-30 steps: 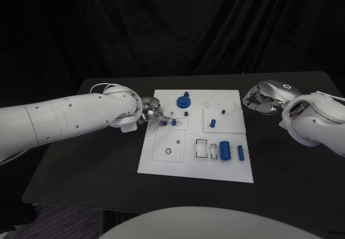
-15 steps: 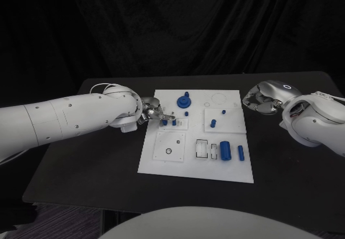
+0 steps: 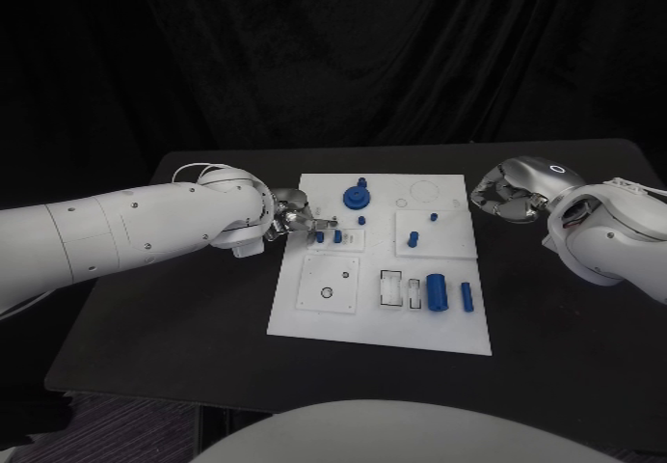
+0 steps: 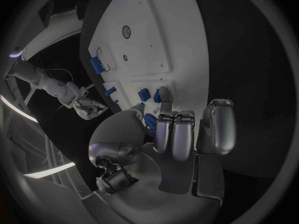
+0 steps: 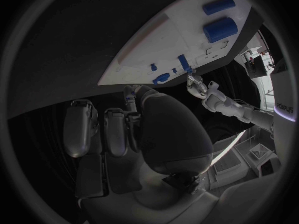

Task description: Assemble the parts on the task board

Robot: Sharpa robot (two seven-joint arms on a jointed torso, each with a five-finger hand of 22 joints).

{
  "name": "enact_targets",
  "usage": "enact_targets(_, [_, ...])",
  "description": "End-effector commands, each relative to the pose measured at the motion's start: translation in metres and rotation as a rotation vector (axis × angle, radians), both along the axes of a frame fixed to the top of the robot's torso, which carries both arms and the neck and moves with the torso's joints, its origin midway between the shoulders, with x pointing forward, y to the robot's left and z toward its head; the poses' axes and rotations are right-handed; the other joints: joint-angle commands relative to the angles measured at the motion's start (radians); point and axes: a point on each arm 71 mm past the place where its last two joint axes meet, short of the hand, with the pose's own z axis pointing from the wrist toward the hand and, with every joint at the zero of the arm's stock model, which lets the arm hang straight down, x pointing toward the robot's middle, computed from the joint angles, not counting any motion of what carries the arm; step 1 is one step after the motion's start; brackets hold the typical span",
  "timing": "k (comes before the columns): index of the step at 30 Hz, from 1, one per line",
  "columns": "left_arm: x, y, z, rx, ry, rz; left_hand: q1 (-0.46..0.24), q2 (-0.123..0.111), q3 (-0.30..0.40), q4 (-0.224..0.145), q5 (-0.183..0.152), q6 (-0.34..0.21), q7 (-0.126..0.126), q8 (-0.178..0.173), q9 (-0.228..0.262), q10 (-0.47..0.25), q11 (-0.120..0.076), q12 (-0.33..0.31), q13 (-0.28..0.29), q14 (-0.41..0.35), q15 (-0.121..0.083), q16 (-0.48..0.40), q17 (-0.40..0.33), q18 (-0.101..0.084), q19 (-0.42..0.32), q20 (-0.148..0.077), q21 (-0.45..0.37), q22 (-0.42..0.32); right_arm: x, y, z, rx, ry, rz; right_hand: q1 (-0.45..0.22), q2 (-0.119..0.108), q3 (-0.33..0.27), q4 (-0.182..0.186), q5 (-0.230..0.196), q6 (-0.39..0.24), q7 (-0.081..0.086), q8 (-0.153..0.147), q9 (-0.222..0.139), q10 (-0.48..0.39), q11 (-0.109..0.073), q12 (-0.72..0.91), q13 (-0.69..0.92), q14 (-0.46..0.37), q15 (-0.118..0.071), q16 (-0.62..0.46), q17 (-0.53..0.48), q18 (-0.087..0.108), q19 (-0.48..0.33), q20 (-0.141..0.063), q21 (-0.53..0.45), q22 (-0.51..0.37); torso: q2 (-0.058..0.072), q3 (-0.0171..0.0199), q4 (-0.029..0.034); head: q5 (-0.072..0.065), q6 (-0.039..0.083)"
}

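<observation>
Left hand sits at the left edge of the white task board, fingertips together over a small blue peg; I cannot tell if they grip it. My right hand hangs just off the board's far right edge, fingers curled in on nothing. Near me, two blue cylinders lie side by side on the board.

bare table l/r of board — passable
</observation>
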Motion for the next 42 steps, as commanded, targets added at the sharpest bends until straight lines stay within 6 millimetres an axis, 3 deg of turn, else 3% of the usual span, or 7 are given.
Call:
enact_targets(1, [-0.001, 0.000, -0.001, -0.019, -0.014, 0.001, 0.004, 0.019, -0.013, 0.000, 0.009, -0.002, -0.004, 0.012, 0.010, 0.106, -0.001, -0.004, 0.263, 0.106, -0.003, 0.006, 0.263, 0.016, 0.008, 0.000, 0.005, 0.193, 0.000, -0.002, -0.002, -0.008, 0.009, -0.016, -0.009, 0.000, 0.007, 0.000, -0.004, 0.008, 0.001, 0.001, 0.001, 0.062, 0.004, -0.004, 0.212, 0.078, 0.002, -0.003, 0.160, 0.020, 0.009, 0.003, -0.003, 0.183, 0.000, 0.0002, 0.0000, 0.000, 0.000])
enact_targets(17, [0.000, 0.000, 0.002, -0.056, -0.048, -0.009, 0.034, 0.042, -0.036, -0.002, 0.027, -0.007, -0.008, 0.023, 0.028, 0.106, -0.005, -0.004, 0.263, 0.106, -0.006, 0.006, 0.263, 0.016, 0.008, -0.003, 0.006, 0.194, 0.000, -0.001, -0.002, -0.010, 0.011, -0.017, -0.009, 0.000, 0.007, 0.000, -0.004, 0.008, 0.001, 0.001, 0.001, 0.062, 0.004, -0.004, 0.212, 0.078, 0.002, -0.003, 0.160, 0.020, 0.009, 0.003, -0.003, 0.183, 0.000, 0.0000, 0.0001, 0.001, 0.000])
enact_targets(24, [0.006, 0.006, 0.016, -0.125, -0.257, -0.037, 0.209, 0.001, -0.065, -0.011, 0.081, -0.043, -0.003, 0.003, 0.024, 0.106, -0.002, -0.004, 0.263, 0.106, -0.003, 0.006, 0.263, 0.015, 0.009, -0.002, 0.008, 0.194, 0.000, -0.004, -0.002, -0.010, 0.012, -0.022, -0.009, 0.000, 0.008, 0.000, -0.005, 0.008, 0.001, 0.001, 0.001, 0.061, 0.003, -0.005, 0.211, 0.078, 0.002, -0.004, 0.159, 0.020, 0.008, 0.003, -0.006, 0.182, 0.000, -0.0005, -0.0003, 0.000, 0.000])
enact_targets(29, [0.009, 0.014, 0.033, -0.151, -0.522, -0.112, 0.280, -0.020, -0.075, -0.005, 0.009, -0.045, -0.001, -0.001, 0.020, 0.106, 0.000, -0.004, 0.263, 0.106, -0.002, 0.006, 0.263, 0.014, 0.009, 0.000, 0.010, 0.195, -0.001, -0.007, -0.002, -0.010, 0.010, -0.029, -0.009, 0.000, 0.008, 0.000, -0.005, 0.008, 0.001, 0.001, 0.001, 0.061, 0.003, -0.005, 0.211, 0.078, 0.002, -0.004, 0.159, 0.020, 0.008, 0.003, -0.006, 0.182, 0.000, -0.0006, -0.0001, 0.003, 0.000])
enact_targets(37, [0.010, 0.016, 0.049, -0.153, -0.800, -0.270, 0.409, -0.029, -0.093, -0.002, 0.120, -0.125, 0.014, -0.033, 0.013, 0.102, 0.010, -0.008, 0.261, 0.106, 0.012, 0.006, 0.263, 0.032, -0.066, 0.012, -0.072, 0.171, 0.000, -0.010, -0.002, -0.011, 0.008, -0.034, -0.009, 0.000, 0.008, 0.000, -0.005, 0.008, 0.001, 0.001, 0.001, 0.059, 0.003, -0.007, 0.208, 0.077, 0.002, -0.007, 0.157, 0.021, 0.006, 0.003, -0.011, 0.181, 0.000, -0.0004, 0.0005, 0.006, 0.000])
enact_targets(40, [0.014, 0.015, 0.049, -0.144, -0.824, -0.327, 0.515, -0.014, -0.058, -0.003, 0.101, -0.219, 0.034, -0.078, -0.005, -0.019, 0.032, -0.116, 0.204, 0.043, 0.037, -0.028, 0.204, 0.050, -0.167, 0.029, -0.172, 0.142, 0.000, -0.010, -0.002, -0.012, 0.006, -0.033, -0.009, 0.000, 0.009, -0.001, -0.005, 0.008, 0.001, 0.001, 0.001, 0.057, 0.003, -0.009, 0.206, 0.076, 0.002, -0.012, 0.152, 0.022, 0.004, 0.003, -0.016, 0.179, 0.000, -0.0002, 0.0003, 0.009, 0.000])
enact_targets(42, [0.018, 0.014, 0.049, -0.142, -0.832, -0.364, 0.592, -0.013, -0.015, -0.009, 0.060, -0.233, 0.031, -0.067, 0.005, -0.154, 0.051, -0.221, 0.154, -0.065, 0.056, -0.082, 0.125, 0.057, -0.236, 0.042, -0.227, 0.127, 0.001, -0.010, -0.002, -0.012, 0.005, -0.034, -0.009, 0.000, 0.009, -0.001, -0.005, 0.008, 0.001, 0.001, 0.001, 0.057, 0.003, -0.009, 0.206, 0.076, 0.002, -0.012, 0.152, 0.022, 0.004, 0.003, -0.016, 0.179, 0.000, -0.0007, 0.0000, 0.012, 0.000])
